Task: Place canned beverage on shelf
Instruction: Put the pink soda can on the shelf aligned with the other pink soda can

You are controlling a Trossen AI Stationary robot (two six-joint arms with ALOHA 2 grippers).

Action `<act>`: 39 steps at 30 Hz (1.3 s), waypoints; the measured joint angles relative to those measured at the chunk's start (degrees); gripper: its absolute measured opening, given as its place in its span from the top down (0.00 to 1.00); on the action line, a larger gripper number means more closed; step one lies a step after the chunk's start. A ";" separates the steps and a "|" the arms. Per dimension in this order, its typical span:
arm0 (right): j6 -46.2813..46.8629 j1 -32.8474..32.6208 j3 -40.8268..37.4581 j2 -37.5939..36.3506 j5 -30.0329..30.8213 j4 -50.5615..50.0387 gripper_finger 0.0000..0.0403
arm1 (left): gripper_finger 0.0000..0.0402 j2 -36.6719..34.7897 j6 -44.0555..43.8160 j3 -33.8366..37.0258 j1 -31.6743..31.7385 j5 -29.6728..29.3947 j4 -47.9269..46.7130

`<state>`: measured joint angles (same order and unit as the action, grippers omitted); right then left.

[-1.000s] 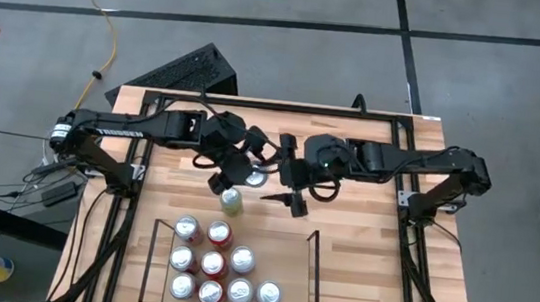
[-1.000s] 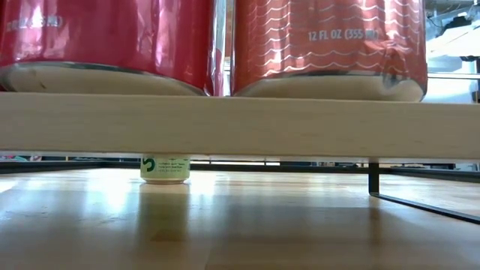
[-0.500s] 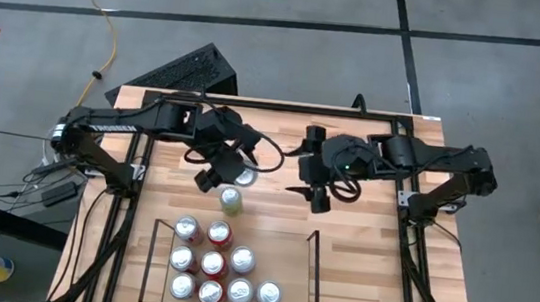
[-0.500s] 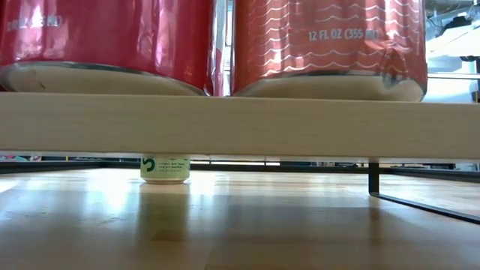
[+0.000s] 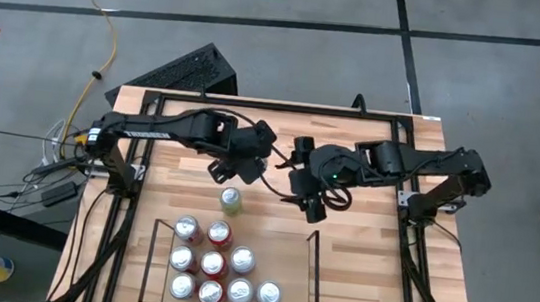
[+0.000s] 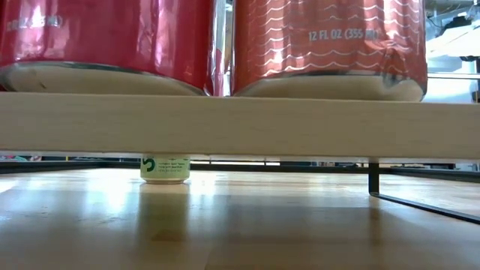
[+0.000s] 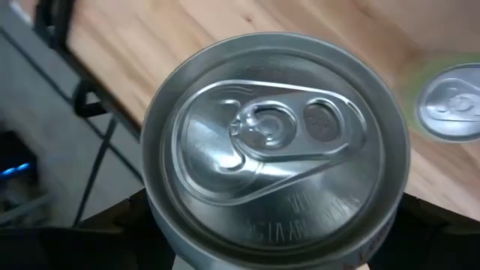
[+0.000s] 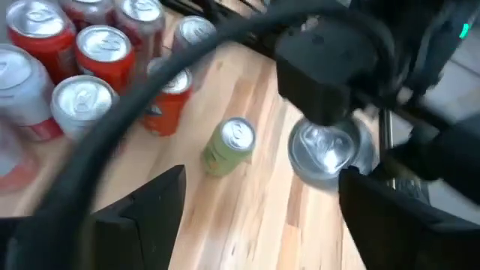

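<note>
the left gripper, just above the frame's centre, grips a silver can between widely spread fingers. the right gripper, right of it, hangs open and empty. the shelf with cans sits at lower centre, a green can just above it.

Two red cans fill the top of the low view, cut off by its upper edge, while a wooden plank hides all but the base of a green can. At lower centre of the left wrist view, a silver can runs past the bottom edge, masking the left gripper's fingers, and a second can top at far right is blurred.
</note>
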<state>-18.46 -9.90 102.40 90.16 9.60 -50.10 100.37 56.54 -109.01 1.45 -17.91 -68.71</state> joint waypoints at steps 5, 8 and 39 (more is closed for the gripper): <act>4.45 -0.23 -0.01 -0.42 3.21 -1.98 0.18 | 0.24 -0.53 -0.24 -1.63 -0.64 0.03 -1.92; 6.10 -0.24 -0.04 -1.51 3.76 -2.10 0.20 | 0.24 -2.20 -1.53 -3.97 -0.72 4.27 -1.54; 4.43 2.87 -2.88 -3.58 14.98 25.37 0.24 | 0.24 -4.90 -10.35 -25.71 -0.74 14.16 2.93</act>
<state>-14.03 -7.03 99.53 86.58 24.58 -24.74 95.48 46.19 -134.72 0.71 -3.75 -65.78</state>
